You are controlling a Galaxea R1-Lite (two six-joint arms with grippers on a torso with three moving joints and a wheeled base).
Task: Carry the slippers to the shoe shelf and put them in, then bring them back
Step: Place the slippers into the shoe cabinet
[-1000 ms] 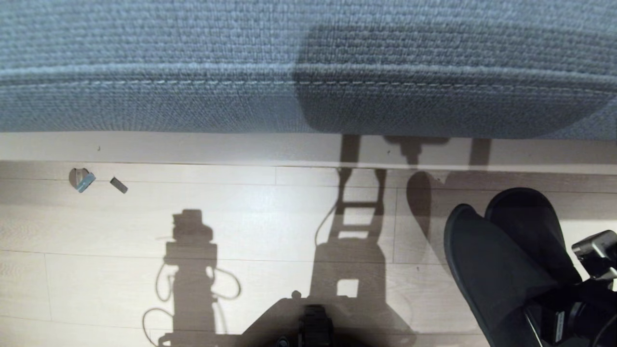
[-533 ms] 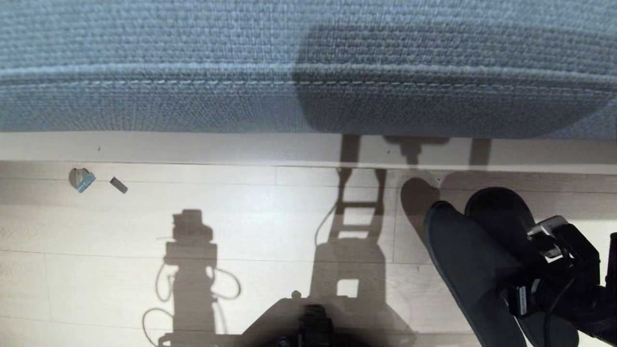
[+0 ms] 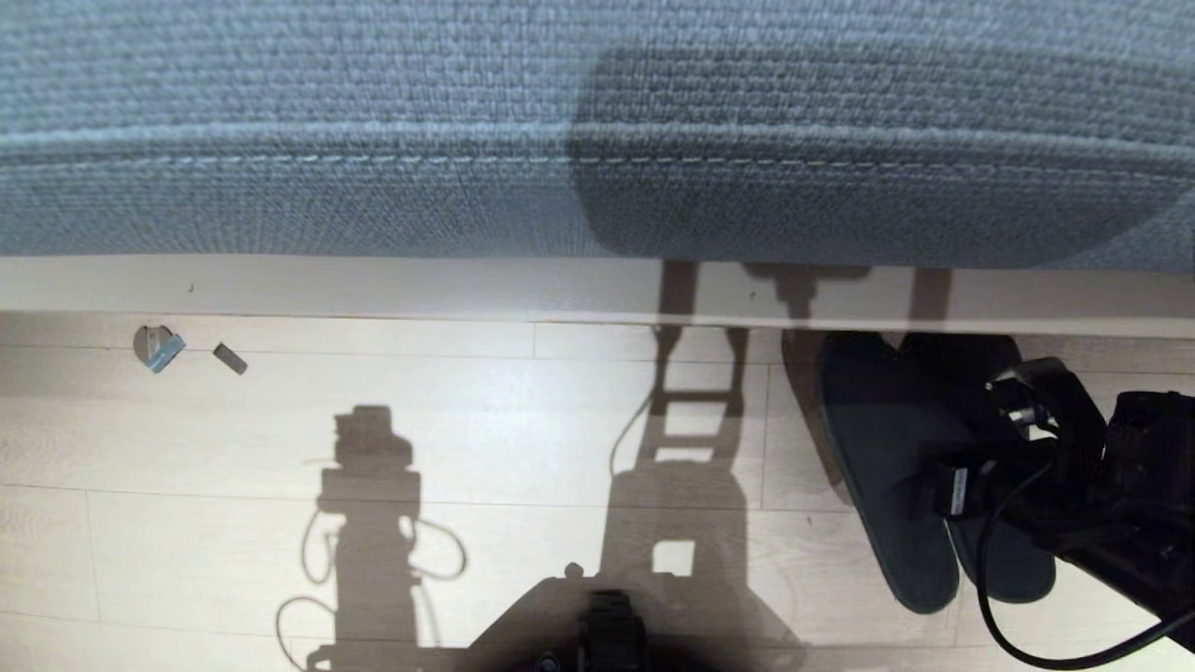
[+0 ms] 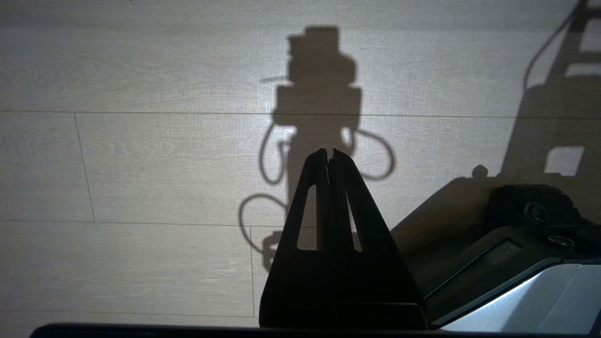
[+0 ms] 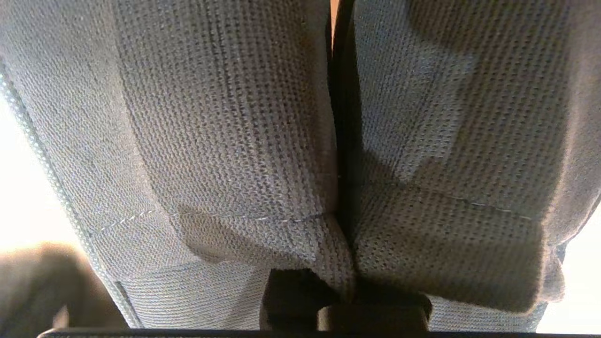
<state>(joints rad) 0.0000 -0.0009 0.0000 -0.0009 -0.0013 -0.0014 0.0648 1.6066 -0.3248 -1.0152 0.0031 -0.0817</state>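
The dark blue-grey slippers (image 3: 878,448) hang side by side at the right of the head view, soles down over the floor. Their toes reach under the pale board edge (image 3: 373,285) below the cushion. My right gripper (image 3: 962,448) is shut on the slippers, pinching their inner edges together. In the right wrist view the slippers' woven uppers (image 5: 225,141) fill the frame and hide the fingers. The shoe shelf's bay is hidden beneath the bench edge. My left gripper (image 4: 331,152) hangs shut and empty over the wood floor.
A blue cushion (image 3: 373,121) spans the top of the head view. Two small scraps (image 3: 159,347) (image 3: 230,358) lie on the floor at the left. My own base (image 3: 607,635) shows at the near edge, with shadows of my arms across the floorboards.
My right arm has carried the slippers forward toward the bench and levelled them out. Their toes now pass under the pale board edge. The left arm has not moved.
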